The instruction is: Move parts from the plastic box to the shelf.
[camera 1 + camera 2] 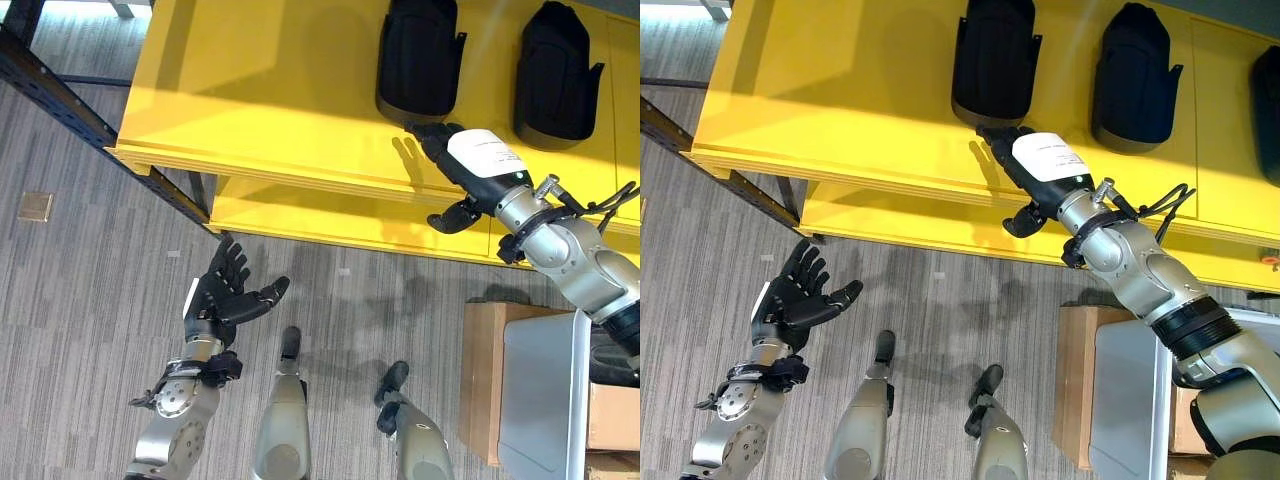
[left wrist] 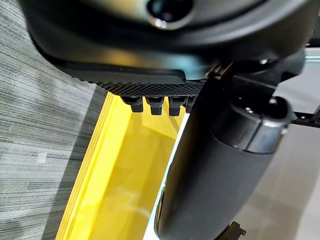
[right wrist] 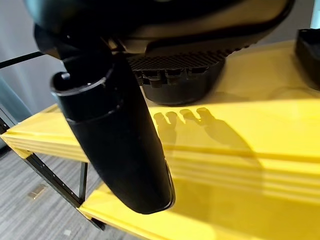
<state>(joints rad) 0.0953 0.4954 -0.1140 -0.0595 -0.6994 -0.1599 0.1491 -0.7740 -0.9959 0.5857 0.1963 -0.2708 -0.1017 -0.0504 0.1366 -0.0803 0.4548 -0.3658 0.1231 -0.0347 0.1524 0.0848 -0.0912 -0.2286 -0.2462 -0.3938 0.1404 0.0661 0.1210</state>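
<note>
Parts lie on the shelf's (image 1: pixel 250 90) yellow top board: black part one (image 1: pixel 418 58) at 1 o'clock in the left eye view, part two (image 1: pixel 556 75) at 2 o'clock beside it, apart from it. A third dark part (image 1: pixel 1270 100) shows at the right edge of the right eye view. Right hand (image 1: pixel 470 160) reaches over the board's front edge, fingers straight and holding nothing, fingertips (image 1: pixel 418 128) just at the near end of part one; contact cannot be told. Left hand (image 1: pixel 222 292) hangs at 8 o'clock over the grey carpet (image 1: pixel 80 300), palm up, fingers spread, empty, fingertips close to the shelf. Grey box (image 1: pixel 540 395) sits at 4 o'clock beside cardboard (image 1: pixel 482 370).
</note>
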